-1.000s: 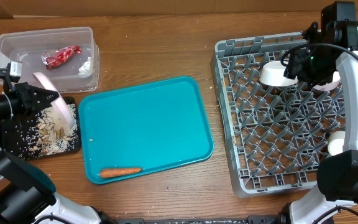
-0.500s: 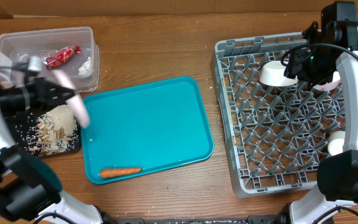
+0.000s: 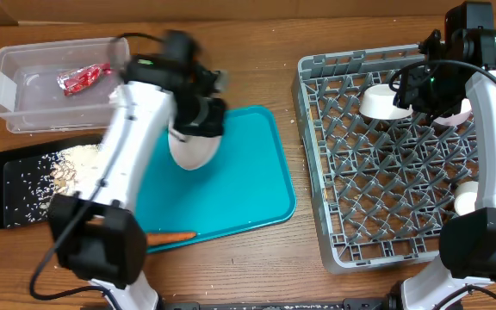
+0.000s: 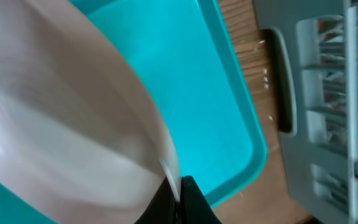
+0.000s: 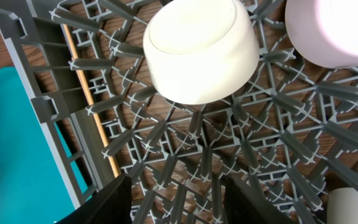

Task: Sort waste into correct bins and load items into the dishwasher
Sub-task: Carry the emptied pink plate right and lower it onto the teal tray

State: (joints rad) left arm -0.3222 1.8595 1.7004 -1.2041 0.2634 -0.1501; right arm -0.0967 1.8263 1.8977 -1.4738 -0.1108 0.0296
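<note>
Left pincer (image 4: 178, 190) on plate (image 4: 61, 124) above teal tray (image 3: 252, 185) with carrot (image 3: 167, 237)

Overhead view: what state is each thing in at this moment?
White plate: tilted, held over the teal tray.
Left gripper: shut on the plate's rim.
Right gripper: open, empty, above the dish rack.
Carrot: lying on the teal tray.
Red wrapper: in the clear tub.
Crumbs: in the black tray.
White bowl: in the dish rack.
</note>
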